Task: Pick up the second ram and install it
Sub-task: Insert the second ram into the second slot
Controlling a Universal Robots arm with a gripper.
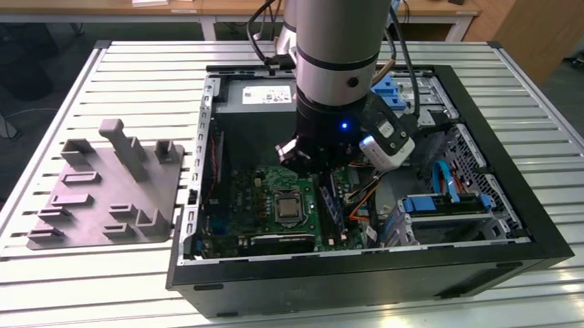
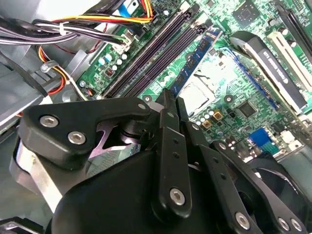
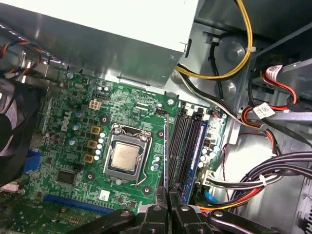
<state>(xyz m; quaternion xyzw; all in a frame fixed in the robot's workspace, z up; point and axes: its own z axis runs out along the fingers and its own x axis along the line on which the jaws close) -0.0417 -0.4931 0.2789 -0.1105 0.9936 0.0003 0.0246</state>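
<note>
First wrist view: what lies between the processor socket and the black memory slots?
The second ram, edge-on in the claw; the first wrist view shows it.

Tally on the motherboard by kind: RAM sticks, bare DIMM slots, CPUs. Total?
RAM sticks: 2 (second ram in the pincer; other ram in a slot)
bare DIMM slots: 3
CPU: 1
Total: 6

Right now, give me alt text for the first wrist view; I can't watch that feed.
The gripper holds the second ram edge-on over the green motherboard, between the CPU socket and the dark memory slots. A grey power-supply box and bundled cables border the board.
</note>
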